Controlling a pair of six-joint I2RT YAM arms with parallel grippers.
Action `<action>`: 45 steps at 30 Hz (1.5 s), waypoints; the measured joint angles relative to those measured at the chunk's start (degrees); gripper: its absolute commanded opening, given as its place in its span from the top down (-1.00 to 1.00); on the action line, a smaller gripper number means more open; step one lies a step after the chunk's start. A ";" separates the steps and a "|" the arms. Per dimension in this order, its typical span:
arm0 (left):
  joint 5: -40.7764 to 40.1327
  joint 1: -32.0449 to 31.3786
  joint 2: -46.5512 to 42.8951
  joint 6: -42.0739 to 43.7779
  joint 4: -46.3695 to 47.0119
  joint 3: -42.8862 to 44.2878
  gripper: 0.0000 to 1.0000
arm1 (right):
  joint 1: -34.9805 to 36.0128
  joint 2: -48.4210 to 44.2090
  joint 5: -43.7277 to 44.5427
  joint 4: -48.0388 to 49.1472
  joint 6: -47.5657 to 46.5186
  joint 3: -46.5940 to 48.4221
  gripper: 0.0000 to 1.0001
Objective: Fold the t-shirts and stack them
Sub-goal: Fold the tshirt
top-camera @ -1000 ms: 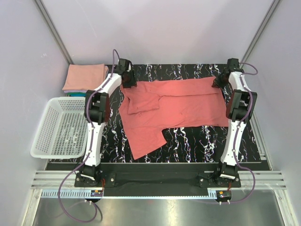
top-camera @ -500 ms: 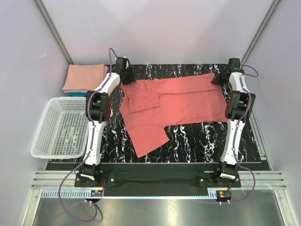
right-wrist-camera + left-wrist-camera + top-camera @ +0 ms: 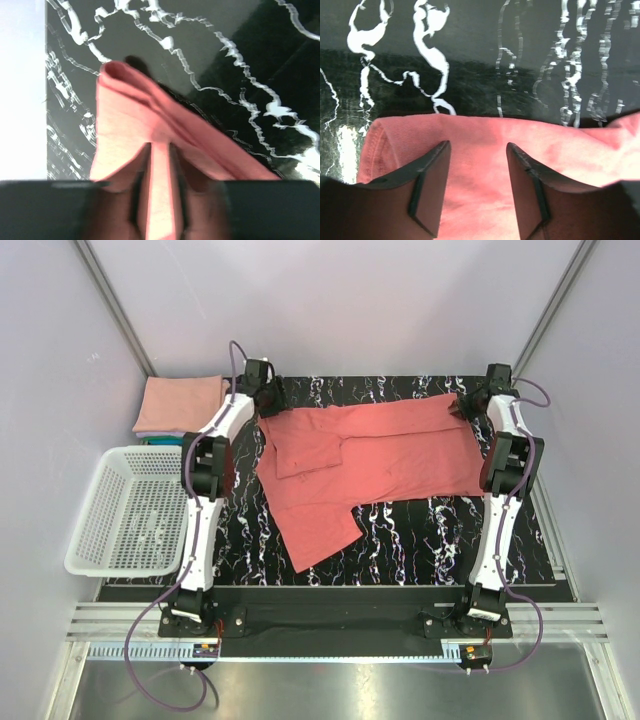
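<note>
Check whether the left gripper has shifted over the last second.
Yes. The left gripper moved toward the far edge of the table, and is now level with the far half of the folded pink stack.

Your overhead view: bright, even, diffuse light, soft faint shadows, sharp throughout. Sheen on steel ledge point(image 3: 350, 685) at bottom.
Your left wrist view: glossy table point(image 3: 470, 75) throws hot white glare at left edge; shirt point(image 3: 580, 155) washes out at right.
Your right wrist view: near fingers point(image 3: 131, 205) blurred, out of focus; wall point(image 3: 20, 75) blown out white.
</note>
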 measured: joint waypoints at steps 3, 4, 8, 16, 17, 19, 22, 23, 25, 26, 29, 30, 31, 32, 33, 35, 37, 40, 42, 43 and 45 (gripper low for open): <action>1.81 0.11 -3.45 -0.26 1.18 -2.49 -0.19 | 0.00 -1.03 -0.39 -0.13 -1.14 -0.09 0.06; 2.36 0.13 -5.35 -0.31 1.57 -3.61 -0.20 | -0.04 -1.73 -0.39 -0.09 -1.51 -0.39 0.00; 4.57 0.15 -14.01 -0.37 2.97 -6.32 -0.20 | -0.24 -7.69 -0.15 -1.55 -3.54 -3.56 -0.18; 7.23 -1.88 -29.14 5.20 0.07 -14.47 -0.18 | -1.14 -27.10 4.31 -11.43 -4.92 -14.84 -0.20; 7.04 -2.82 -30.99 6.32 -0.98 -17.27 -0.17 | -1.33 -29.07 4.87 -12.96 -4.83 -16.39 -0.22; 6.36 -5.18 -33.92 8.24 -2.67 -22.53 -0.15 | -1.97 -33.99 6.36 -15.76 -4.50 -21.31 -0.21; 5.14 -10.75 -37.79 11.54 -5.73 -29.88 -0.13 | -3.58 -40.33 8.48 -19.02 -4.09 -29.44 -0.15; 4.66 -12.83 -39.26 12.55 -6.95 -32.37 -0.13 | -4.35 -42.18 8.94 -19.61 -4.07 -32.61 -0.12; 3.69 -17.03 -42.80 14.25 -8.37 -37.48 -0.12 | -6.16 -45.57 9.75 -19.87 -4.31 -39.45 -0.07; 3.21 -19.15 -45.22 14.91 -9.29 -40.59 -0.11 | -6.97 -46.47 9.86 -19.96 -4.44 -41.97 -0.03; 2.14 -24.96 -54.23 16.06 -10.78 -50.53 -0.10 | -9.79 -47.84 9.84 -20.24 -4.81 -49.24 0.09; 1.84 -26.47 -57.33 16.28 -11.76 -53.44 -0.10 | -10.40 -47.89 9.77 -19.96 -4.85 -50.97 0.12; 1.07 -28.20 -60.33 16.48 -11.63 -56.37 -0.09 | -10.75 -47.93 9.66 -19.45 -4.92 -52.65 0.13; 0.39 -29.83 -63.08 16.57 -11.56 -59.28 -0.09 | -10.86 -47.93 9.46 -18.93 -4.92 -54.12 0.14; -0.28 -31.12 -65.13 16.61 -11.93 -61.40 -0.08 | -10.84 -47.95 9.09 -18.34 -4.87 -55.17 0.13; -1.55 -34.60 -67.80 16.55 -11.67 -65.09 -0.08 | -10.64 -48.00 8.11 -17.11 -4.74 -56.85 0.14; -2.40 -38.16 -68.87 16.37 -11.23 -68.81 -0.07 | -10.58 -48.19 7.67 -15.69 -4.72 -57.83 0.14; -2.89 -41.59 -68.22 15.10 -10.49 -72.85 -0.01 | -10.54 -48.98 7.02 -13.49 -4.72 -58.99 0.14; -3.45 -42.66 -67.04 14.08 -9.99 -74.66 -0.02 | -10.56 -49.77 6.80 -12.13 -4.70 -59.65 0.14; -3.80 -43.17 -66.49 13.55 -9.18 -75.58 -0.02 | -10.56 -50.16 6.80 -11.52 -4.68 -59.95 0.14; -4.59 -43.85 -65.68 12.96 -7.87 -77.00 -0.03 | -10.56 -50.90 6.82 -10.32 -4.57 -60.67 0.14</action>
